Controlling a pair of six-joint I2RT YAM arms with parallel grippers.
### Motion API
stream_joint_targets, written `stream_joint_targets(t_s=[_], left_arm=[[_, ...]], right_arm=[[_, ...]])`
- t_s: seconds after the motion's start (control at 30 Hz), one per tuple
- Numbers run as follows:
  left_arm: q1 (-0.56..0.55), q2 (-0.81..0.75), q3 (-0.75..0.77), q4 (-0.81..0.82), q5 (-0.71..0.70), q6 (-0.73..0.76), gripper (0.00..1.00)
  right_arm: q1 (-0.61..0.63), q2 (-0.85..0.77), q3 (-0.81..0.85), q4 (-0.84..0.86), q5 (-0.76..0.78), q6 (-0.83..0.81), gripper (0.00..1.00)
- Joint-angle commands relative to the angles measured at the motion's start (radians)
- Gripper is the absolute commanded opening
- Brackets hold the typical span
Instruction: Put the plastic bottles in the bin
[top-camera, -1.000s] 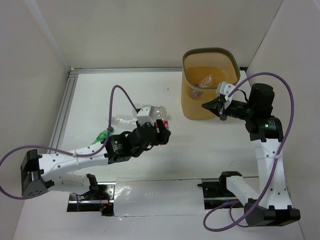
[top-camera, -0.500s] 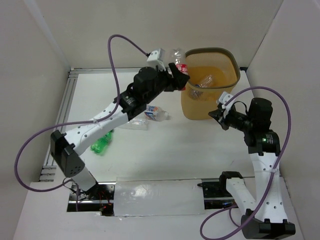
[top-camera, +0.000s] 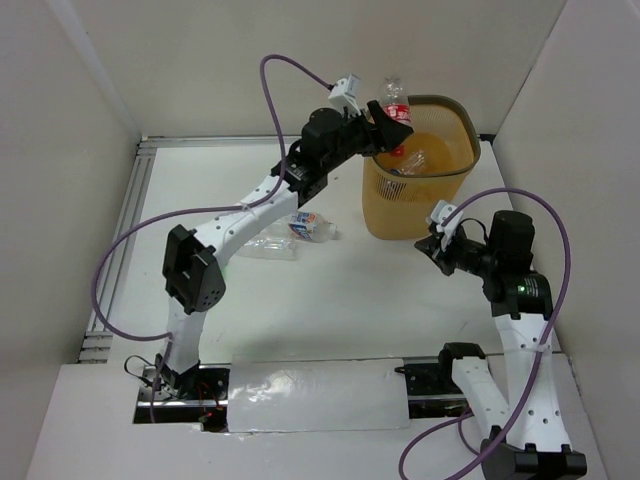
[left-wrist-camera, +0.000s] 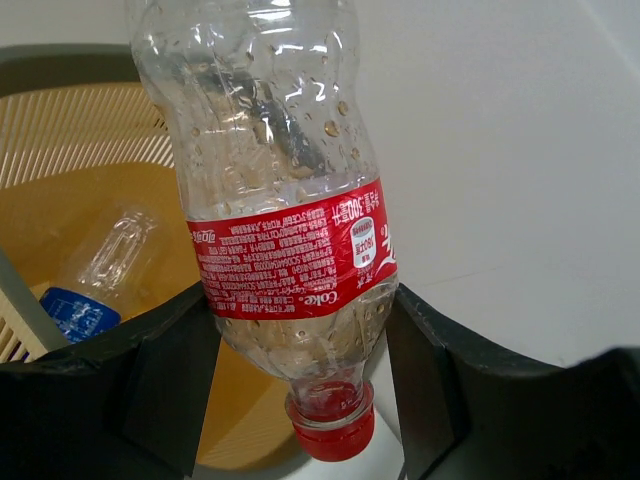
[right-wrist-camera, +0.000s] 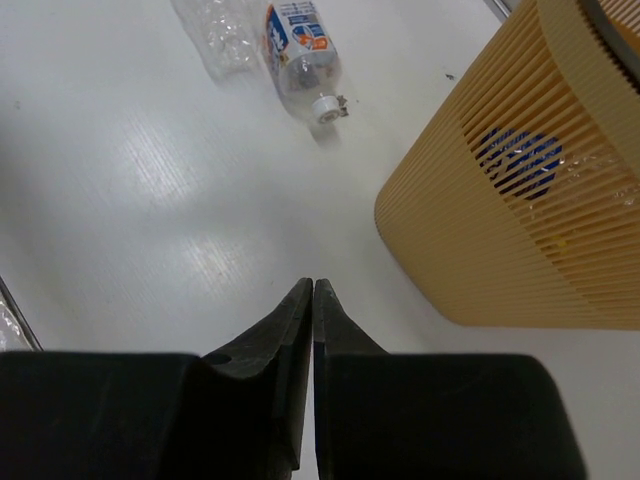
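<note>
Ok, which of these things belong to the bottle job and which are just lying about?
Job:
red-label bottle, held in the left fingers
bin, with a blue-label bottle inside
blue-white bottle and clear bottle on the table

Lying about:
purple cable
metal rail
silver sheet

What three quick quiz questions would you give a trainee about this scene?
1. True or false: the left tool grips a green bottle.
2. The right tool is: A open, B shut and empty, C shut on a bottle?
3. Fill in: one blue-labelled bottle already lies inside the ____.
Key: 1 false, it grips the red-labelled bottle; 2 B; 3 bin.
</note>
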Motion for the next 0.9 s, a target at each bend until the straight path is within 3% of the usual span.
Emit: stream_joint_targets(t_s=[0.0,0.17,0.27,0.33,0.43,0.67,0.77,0.87], left_arm=[[0.0,0.054,0.093,0.027,-0.008,-0.011,0.55],[-0.009,0.112,0.195,-0.033,-0.051,0.026,0.87],[-0.009,0.122,0.217,-0.043,-0.06,0.048,1.0],[-0.009,0.122,0.217,-0.043,-0.06,0.057,1.0],[-0.009,0.122,0.243,-0.066,-0.048,0.066,1.0],[-0.009,0.022,0.243,-0.103,-0.039,0.167,1.0],[0.0,-0.108,0.167,-0.166,-0.039,0.239,1.0],[0.023,-0.313,-0.022,-0.218,-0.094,0.298,1.0]], right_arm=[[-0.005,-0.024,-0.019,-0.023,-0.011,-0.013,0.11],[-0.014,-0.042,-0.039,-0.023,-0.021,-0.003,0.36],[-0.014,-0.042,-0.049,-0.023,-0.021,-0.003,0.56],[-0.014,-0.042,-0.05,-0.023,-0.031,-0.003,0.69],[-0.014,-0.03,-0.05,-0.012,-0.041,-0.003,0.76],[-0.014,0.027,-0.059,-0.003,-0.132,-0.132,0.8],[-0.014,0.053,-0.082,0.037,-0.168,-0.206,0.84],[0.047,0.126,-0.091,0.057,-0.146,-0.264,0.85]])
